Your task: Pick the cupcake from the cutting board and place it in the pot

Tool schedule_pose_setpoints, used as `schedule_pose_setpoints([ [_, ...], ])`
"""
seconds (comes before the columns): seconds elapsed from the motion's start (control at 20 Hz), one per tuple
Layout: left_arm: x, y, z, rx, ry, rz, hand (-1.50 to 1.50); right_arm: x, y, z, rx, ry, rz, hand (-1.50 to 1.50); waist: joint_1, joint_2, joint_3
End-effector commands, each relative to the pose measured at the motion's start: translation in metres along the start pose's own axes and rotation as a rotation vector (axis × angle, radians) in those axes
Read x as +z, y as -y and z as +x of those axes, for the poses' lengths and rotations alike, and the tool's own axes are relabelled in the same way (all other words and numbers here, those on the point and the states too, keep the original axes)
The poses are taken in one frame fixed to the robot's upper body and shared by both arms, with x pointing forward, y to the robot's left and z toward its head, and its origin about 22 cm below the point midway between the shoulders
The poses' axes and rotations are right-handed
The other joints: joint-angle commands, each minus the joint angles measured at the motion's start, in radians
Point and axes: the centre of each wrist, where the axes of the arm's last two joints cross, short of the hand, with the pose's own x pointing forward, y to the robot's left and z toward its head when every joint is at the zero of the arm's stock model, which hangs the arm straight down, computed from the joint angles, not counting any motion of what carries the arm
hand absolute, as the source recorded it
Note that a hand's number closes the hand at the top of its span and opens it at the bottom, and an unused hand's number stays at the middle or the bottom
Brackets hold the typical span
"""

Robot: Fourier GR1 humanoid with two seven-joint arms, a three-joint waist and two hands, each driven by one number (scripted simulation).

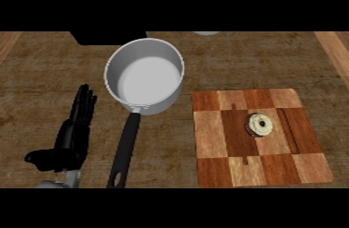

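A small cupcake (260,124) with pale frosting and a dark wrapper sits near the middle of the checkered wooden cutting board (218,130) at the right. Left of the board stands a silver pot (144,75), its inside bare, with a long black handle (125,151) pointing toward me. My left hand (74,135) rests at the lower left, fingers straight and pointing up, thumb out to the side, holding nothing. It is left of the pot's handle and apart from it. My right hand does not show.
A dark object (109,37) sits at the counter's far edge behind the pot, and a pale rounded item (206,33) peeks in beside it. Lighter wooden strips (335,47) run along both sides of the counter.
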Motion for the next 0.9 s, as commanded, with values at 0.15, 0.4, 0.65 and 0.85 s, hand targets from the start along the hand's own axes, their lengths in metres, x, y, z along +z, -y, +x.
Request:
schedule_pose_setpoints([
  [0.15, 0.006, 0.007, 0.0, 0.003, 0.001, -0.008, 0.0, -0.011, -0.027, 0.038, 0.185, -0.209, 0.242, -1.5, 0.015, 0.001, 0.0],
  [0.4, 0.006, 0.005, -0.007, 0.019, -0.007, -0.03, 0.0, -0.052, -0.059, 0.044, 0.185, -0.265, 0.29, -1.5, 0.022, 0.002, 0.002],
  [0.65, 0.014, -0.004, -0.006, 0.003, -0.001, -0.017, 0.0, -0.06, -0.062, 0.037, 0.209, -0.317, 0.365, -1.5, 0.018, 0.001, 0.002],
  [0.85, 0.009, 0.01, -0.001, 0.013, -0.005, -0.015, 0.0, -0.066, -0.092, 0.025, 0.283, -0.401, 0.402, -1.5, 0.02, 0.001, 0.002],
])
